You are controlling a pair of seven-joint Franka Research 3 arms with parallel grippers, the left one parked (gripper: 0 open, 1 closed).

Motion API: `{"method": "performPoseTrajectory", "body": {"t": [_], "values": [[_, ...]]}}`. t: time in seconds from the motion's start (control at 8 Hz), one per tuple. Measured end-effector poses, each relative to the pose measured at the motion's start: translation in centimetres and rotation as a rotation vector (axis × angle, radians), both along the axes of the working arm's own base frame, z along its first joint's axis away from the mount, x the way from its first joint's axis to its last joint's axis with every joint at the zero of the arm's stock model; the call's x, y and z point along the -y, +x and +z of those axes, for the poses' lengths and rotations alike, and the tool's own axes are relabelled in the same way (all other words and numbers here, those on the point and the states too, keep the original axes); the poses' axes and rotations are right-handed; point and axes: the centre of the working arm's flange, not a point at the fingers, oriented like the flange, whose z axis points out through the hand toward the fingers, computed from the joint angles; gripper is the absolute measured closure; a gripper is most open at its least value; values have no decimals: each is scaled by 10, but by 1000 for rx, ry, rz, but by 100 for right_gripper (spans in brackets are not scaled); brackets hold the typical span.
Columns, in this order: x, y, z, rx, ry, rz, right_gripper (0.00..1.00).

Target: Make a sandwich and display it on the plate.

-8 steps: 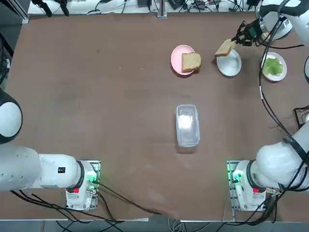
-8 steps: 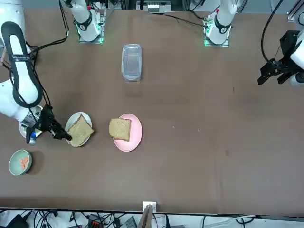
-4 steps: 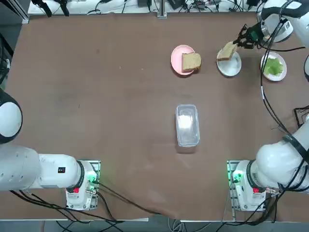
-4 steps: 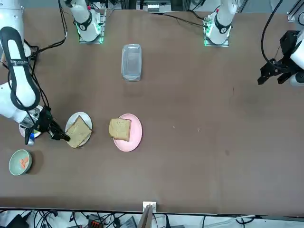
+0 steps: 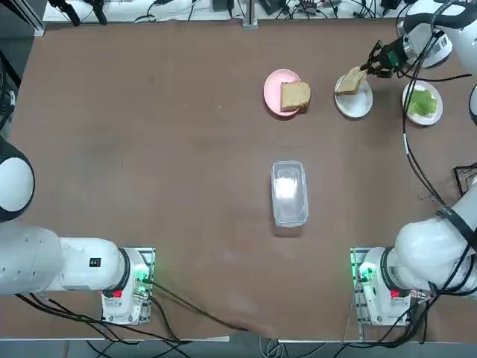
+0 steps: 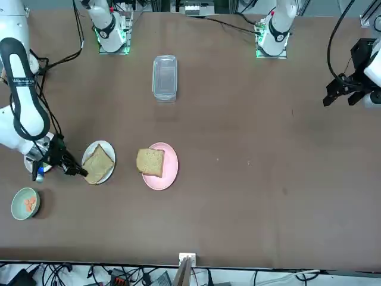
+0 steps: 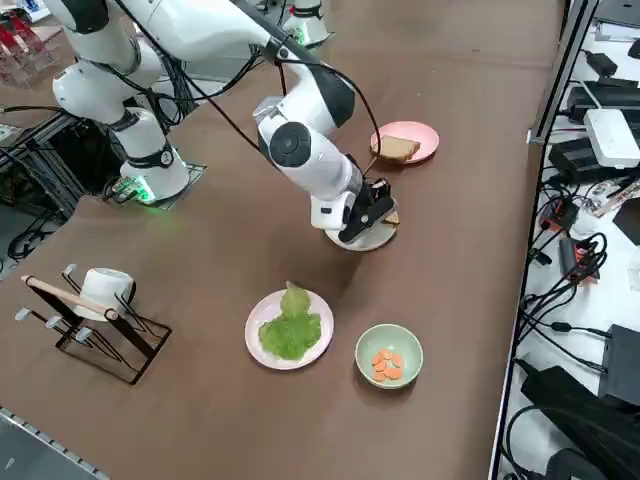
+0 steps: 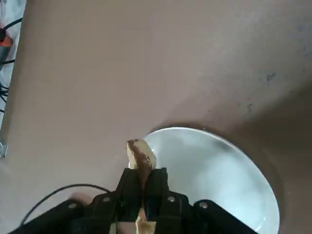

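Top view, left to right: a clear box (image 5: 289,193) sits mid-table, then a pink plate (image 5: 273,92) with one toast slice (image 5: 295,95), then the white plate (image 5: 355,103), then a lettuce plate (image 5: 423,103) at the far right. No sandwich exists yet. The right gripper (image 5: 373,63) hangs at the white plate's far right edge, pinching a second slice (image 5: 349,80) by one edge. That slice lies tilted over the plate, its free end low; whether it touches the plate is unclear.

The wrist view shows the fingers (image 8: 130,187) clamped narrow on the slice (image 8: 141,157), edge-on, above the plate's rim (image 8: 195,130).

The step looks like laying the base slice. To do it well, lower until the free end rests, level the slice over the plate's middle, then let go and lift straight away so it does not drag off the rim. An orange-filling cup (image 7: 389,355) sits beside the lettuce.
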Motion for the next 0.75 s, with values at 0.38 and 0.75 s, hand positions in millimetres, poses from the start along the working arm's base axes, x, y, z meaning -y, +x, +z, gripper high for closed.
{"method": "performPoseTrajectory", "body": {"t": [0.38, 0.75], "values": [[0, 0, -1, 4, -2, 10, 86], [3, 0, -1, 18, -7, 27, 48]]}}
